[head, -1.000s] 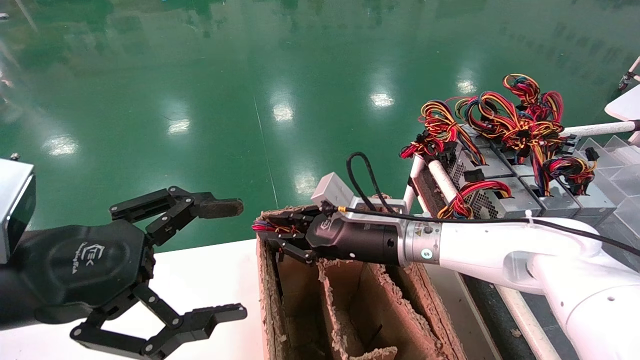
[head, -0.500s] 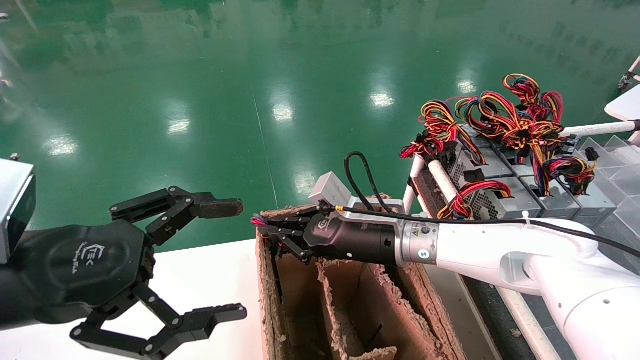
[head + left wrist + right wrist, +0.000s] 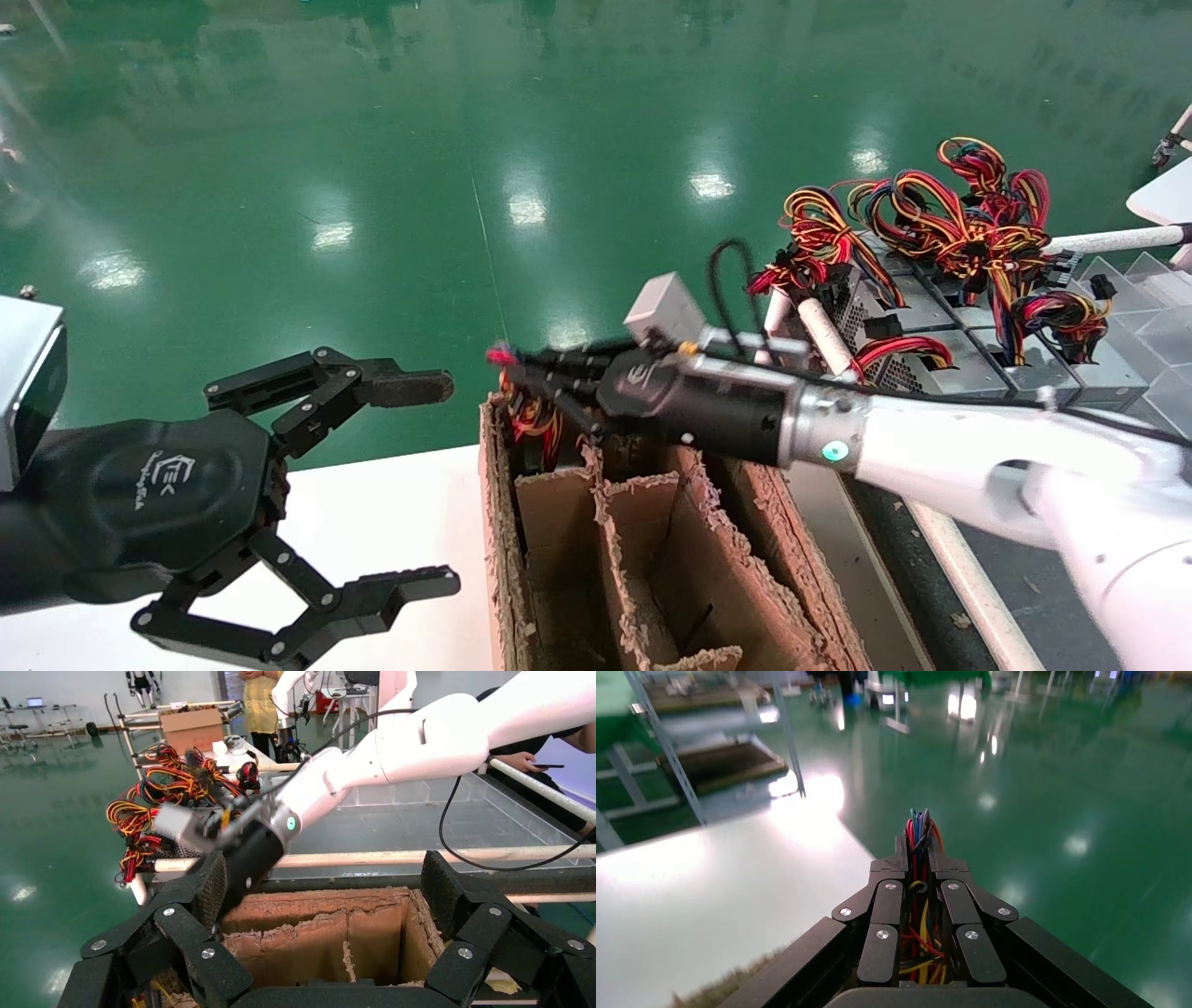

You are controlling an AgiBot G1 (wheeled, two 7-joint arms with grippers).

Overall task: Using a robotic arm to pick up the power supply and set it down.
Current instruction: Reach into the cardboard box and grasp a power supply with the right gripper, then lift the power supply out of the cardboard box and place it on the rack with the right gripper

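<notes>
My right gripper (image 3: 523,362) hovers over the far left corner of the cardboard box (image 3: 499,522). It is shut on a bundle of red, yellow, blue and black wires (image 3: 918,823) that belongs to a power supply. The wires (image 3: 531,417) hang from the jaws down into the box's left compartment. That power supply's metal body is hidden inside the box. In the right wrist view the right gripper (image 3: 918,848) has the wires pinched between its fingers. My left gripper (image 3: 453,483) is parked open over the white table, left of the box.
Several more power supplies (image 3: 931,365) with tangled wires (image 3: 959,219) sit on a white pipe rack at the right. The box (image 3: 316,906) has ragged cardboard dividers. A white table (image 3: 372,522) lies left of it, with green floor beyond.
My right gripper has risen and shifted a little right, drawing the wire bundle up out of the box's corner. The left gripper has not moved.
</notes>
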